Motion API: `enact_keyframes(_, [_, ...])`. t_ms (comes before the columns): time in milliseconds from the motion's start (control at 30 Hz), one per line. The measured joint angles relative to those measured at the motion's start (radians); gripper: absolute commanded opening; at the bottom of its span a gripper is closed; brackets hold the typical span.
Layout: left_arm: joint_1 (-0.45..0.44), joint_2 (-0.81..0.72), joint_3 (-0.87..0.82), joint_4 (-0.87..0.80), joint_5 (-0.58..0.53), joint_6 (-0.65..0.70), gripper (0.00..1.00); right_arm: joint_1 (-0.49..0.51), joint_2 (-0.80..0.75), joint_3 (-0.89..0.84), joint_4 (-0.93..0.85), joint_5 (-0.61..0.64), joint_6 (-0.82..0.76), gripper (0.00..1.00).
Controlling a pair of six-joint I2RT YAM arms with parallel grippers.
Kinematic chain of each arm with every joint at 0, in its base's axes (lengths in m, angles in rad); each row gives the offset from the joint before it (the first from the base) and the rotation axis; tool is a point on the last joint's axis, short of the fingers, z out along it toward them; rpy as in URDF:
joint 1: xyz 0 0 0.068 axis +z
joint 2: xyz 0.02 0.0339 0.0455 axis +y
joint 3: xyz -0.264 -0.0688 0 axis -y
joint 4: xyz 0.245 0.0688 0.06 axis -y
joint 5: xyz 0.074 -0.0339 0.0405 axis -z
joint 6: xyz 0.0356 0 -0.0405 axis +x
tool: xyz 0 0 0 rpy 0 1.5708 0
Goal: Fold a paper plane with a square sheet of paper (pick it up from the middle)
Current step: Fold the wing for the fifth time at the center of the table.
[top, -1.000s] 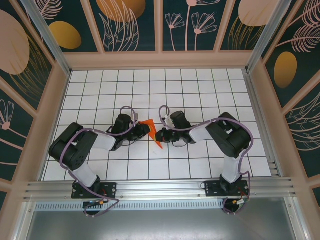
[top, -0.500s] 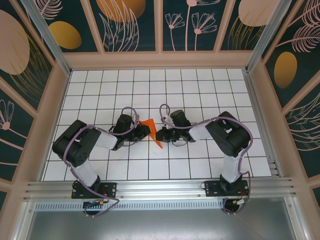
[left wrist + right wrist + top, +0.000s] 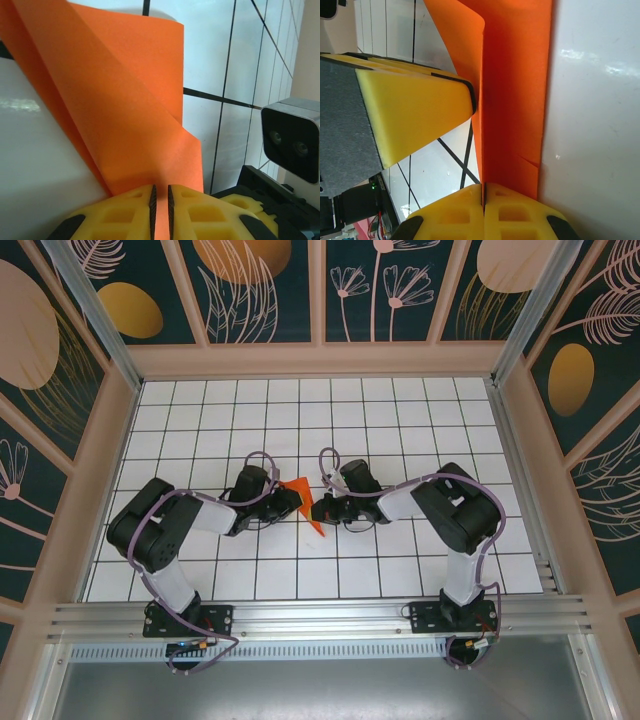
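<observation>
There, near the middle of the table (image 3: 400, 420), the folded orange paper (image 3: 301, 491) was pinched from one side: left gripper (image 3: 160, 195) slightly open at the paper, right gripper (image 3: 483, 192) clamped narrowly on an edge.

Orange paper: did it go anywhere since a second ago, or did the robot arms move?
The left arm slid its elbow a little toward the middle, and the right arm stayed about where it was. Nothing was grabbed or dropped. The orange paper stayed in the same spot between them, with the left gripper slightly open at it and the right gripper pinching it.
</observation>
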State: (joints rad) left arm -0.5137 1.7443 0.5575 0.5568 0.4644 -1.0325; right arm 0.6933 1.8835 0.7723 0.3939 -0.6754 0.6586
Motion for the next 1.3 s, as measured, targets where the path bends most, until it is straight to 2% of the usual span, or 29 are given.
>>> enact_keyframes(233, [-0.003,0.000,0.011,-0.030,-0.009,0.000,0.17,0.000,-0.013,0.011,-0.024,-0.011,0.006,0.24])
enact_keyframes(400, [-0.003,0.001,0.011,-0.030,-0.010,-0.001,0.17,0.000,-0.029,0.011,-0.053,-0.013,0.006,0.25])
enact_keyframes(933, [-0.003,0.001,0.011,-0.029,-0.008,-0.001,0.17,-0.011,-0.061,-0.015,-0.080,-0.014,0.029,0.22])
enact_keyframes(1300, [-0.003,-0.006,0.011,-0.030,-0.008,0.000,0.21,-0.011,-0.037,-0.006,-0.104,-0.010,0.024,0.10])
